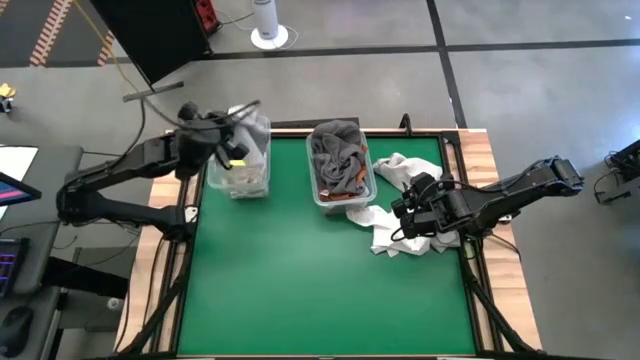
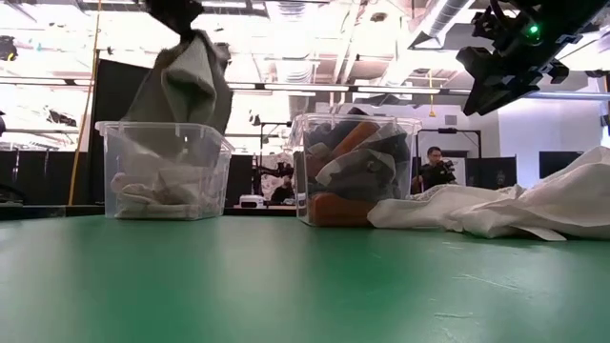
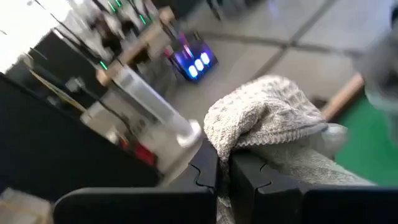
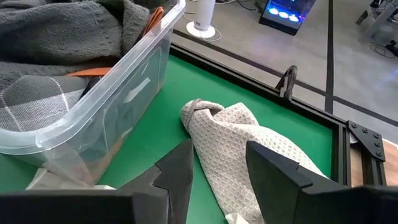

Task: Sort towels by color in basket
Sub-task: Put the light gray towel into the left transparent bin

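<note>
High view: the left tool [image 1: 232, 140] hangs over the clear plastic left bin [image 1: 243, 185]; the right tool [image 1: 425, 215] hovers above the pale cloth pile [image 1: 392, 232] on the green bench [image 1: 300, 290].

Low view: a light grey waffle towel [image 2: 183, 86] dangles into that bin; lower it fully before letting go.

Left wrist view: fingers [image 3: 205, 177] clamped together on the towel.

Right wrist view: fingers [image 4: 180, 171] apart over a white waffle cloth [image 4: 239, 143].

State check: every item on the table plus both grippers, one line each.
Left gripper: shut on a light towel, held above the left bin.
Right gripper: open, above the white towels on the table.
Left bin: holds light towels.
Middle bin: full of grey and orange towels.
</note>
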Controlling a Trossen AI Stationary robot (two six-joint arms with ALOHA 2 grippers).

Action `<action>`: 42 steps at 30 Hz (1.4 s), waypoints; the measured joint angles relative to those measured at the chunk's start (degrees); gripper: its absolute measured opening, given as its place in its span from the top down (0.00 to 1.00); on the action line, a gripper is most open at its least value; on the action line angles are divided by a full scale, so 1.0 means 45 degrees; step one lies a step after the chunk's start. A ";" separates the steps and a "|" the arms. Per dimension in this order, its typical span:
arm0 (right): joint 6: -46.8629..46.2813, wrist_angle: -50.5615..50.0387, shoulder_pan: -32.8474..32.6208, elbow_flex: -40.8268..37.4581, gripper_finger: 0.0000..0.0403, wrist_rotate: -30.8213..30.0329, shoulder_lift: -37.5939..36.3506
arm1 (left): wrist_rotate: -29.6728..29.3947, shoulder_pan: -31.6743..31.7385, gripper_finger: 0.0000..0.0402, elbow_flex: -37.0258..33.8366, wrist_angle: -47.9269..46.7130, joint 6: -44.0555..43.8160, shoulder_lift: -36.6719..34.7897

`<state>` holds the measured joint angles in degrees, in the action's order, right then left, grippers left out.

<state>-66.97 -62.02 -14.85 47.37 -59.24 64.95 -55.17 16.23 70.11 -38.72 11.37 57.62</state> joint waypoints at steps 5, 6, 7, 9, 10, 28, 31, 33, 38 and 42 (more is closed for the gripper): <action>0.0142 0.0215 0.0000 0.0000 0.56 -0.0005 0.0000 | 0.1873 0.0792 0.98 0.0000 -0.2202 -0.2192 0.0756; 0.0271 0.0342 0.0000 0.0000 0.56 -0.0010 0.0000 | 0.1916 0.0934 0.98 0.0000 -0.2528 -0.2337 0.0924; 0.0335 0.0434 0.0000 0.0000 0.56 -0.0009 0.0000 | 0.1937 0.1090 0.98 0.0000 -0.2837 -0.2412 0.1081; 0.0589 0.0602 0.0000 0.0000 0.56 -0.0007 0.0000 | 0.2007 0.1517 0.98 0.0000 -0.3374 -0.2487 0.1374; 0.0663 0.0671 0.0000 0.0000 0.56 -0.0008 0.0000 | 0.2260 0.1785 0.98 0.0000 -0.3694 -0.2493 0.1516; 0.0895 0.0704 0.0238 0.0000 0.56 -0.0005 -0.0002 | 0.4568 0.5478 0.98 0.0000 -0.5230 -0.1022 0.6028; 0.0895 0.0704 0.0238 0.0000 0.56 0.0021 0.0000 | 0.5036 0.5283 0.97 0.0000 -0.5439 -0.1094 0.6780; 0.0895 0.0709 0.0238 0.0000 0.56 0.0053 0.0000 | 0.5214 0.5083 0.95 0.0000 -0.5429 -0.1142 0.7229; 0.0895 0.0806 0.0190 0.0000 0.56 0.0141 0.0000 | 0.5190 0.4581 0.82 0.0000 -0.5356 -0.0985 0.7988; 0.0895 0.0859 0.0029 0.0000 0.56 0.0170 0.0000 | 0.5210 0.4462 0.67 0.0000 -0.5308 -0.0839 0.8268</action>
<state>-62.94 -58.15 -14.72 47.37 -58.48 64.95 -31.72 36.31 70.11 -62.60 7.59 94.82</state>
